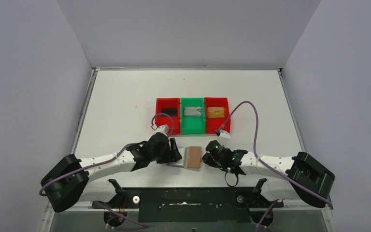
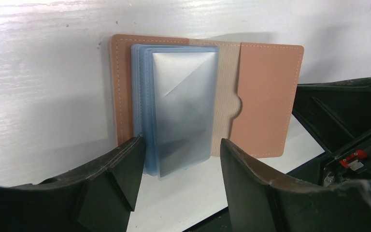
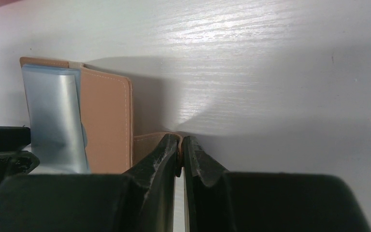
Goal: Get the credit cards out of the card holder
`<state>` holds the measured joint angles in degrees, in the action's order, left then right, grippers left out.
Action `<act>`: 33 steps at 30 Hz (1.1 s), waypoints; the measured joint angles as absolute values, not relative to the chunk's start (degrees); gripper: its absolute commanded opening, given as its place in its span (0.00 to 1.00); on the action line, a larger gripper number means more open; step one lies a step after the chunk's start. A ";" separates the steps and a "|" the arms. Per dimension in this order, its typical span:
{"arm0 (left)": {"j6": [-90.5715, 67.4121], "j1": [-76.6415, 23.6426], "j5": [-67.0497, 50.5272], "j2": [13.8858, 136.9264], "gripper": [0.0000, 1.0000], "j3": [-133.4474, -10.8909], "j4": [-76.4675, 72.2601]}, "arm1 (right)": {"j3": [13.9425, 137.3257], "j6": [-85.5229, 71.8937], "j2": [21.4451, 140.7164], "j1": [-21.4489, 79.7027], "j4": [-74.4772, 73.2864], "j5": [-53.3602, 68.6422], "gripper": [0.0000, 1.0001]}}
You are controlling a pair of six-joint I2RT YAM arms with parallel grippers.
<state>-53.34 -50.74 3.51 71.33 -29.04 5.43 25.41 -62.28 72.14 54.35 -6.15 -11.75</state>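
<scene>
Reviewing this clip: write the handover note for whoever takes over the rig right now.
Left gripper: open, fingers either side of the sleeves, gripping nothing.
Right gripper: shut on the tab of the holder.
Holder: lying open on the table between the arms.
Done: black card in the left red bin, grey card in the green bin, orange card in the right red bin.
Left: check the sleeves. I cannot tell whether a card remains.

Tan card holder (image 2: 266, 96) with pale blue pockets (image 2: 183, 111).
</scene>
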 measured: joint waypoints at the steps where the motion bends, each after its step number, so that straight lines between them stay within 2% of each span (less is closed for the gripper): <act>1: -53.34 -50.85 3.51 71.46 0.56 -29.04 5.41 | 25.43 -62.28 72.14 54.35 -6.17 -11.75 0.08; 11: -53.34 -51.68 2.70 71.26 0.48 -29.04 5.34 | 25.50 -62.28 72.14 54.35 -6.35 -11.77 0.08; 29: -53.63 -51.72 -1.43 69.54 0.48 -28.95 -0.91 | 25.50 -62.28 72.12 54.35 -6.33 -11.75 0.09; 32: -53.82 -51.72 -3.07 69.67 0.49 -28.69 -3.22 | 25.50 -62.28 72.12 54.35 -6.31 -11.75 0.11; 33: -53.82 -51.72 -4.03 70.04 0.49 -28.67 -4.56 | 25.50 -62.28 72.10 54.35 -6.31 -11.75 0.14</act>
<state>-53.82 -51.72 -4.03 70.04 -28.67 -4.56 25.50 -62.28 72.10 54.35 -6.31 -11.75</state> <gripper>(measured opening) 0.485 0.101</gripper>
